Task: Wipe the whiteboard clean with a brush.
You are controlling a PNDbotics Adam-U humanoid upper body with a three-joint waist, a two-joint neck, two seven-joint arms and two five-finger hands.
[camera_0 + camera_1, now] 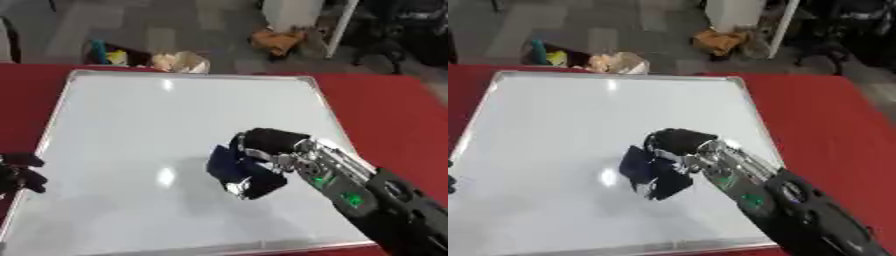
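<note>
Red desk (398, 107) underneath, and the whiteboard (131, 130) covers most of it: silver frame, glossy surface, no marks visible, just light glare. The right hand (267, 160) is over the board's middle-right area, fingers (262, 186) curled around a dark blue brush (226, 164), a small blocky pad held above the board. The left hand (19, 172) sits at the board's left edge, fingers extended.

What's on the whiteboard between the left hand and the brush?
Nothing: in the left eye view, only bare whiteboard lies between the left hand and the brush in the right hand.
</note>
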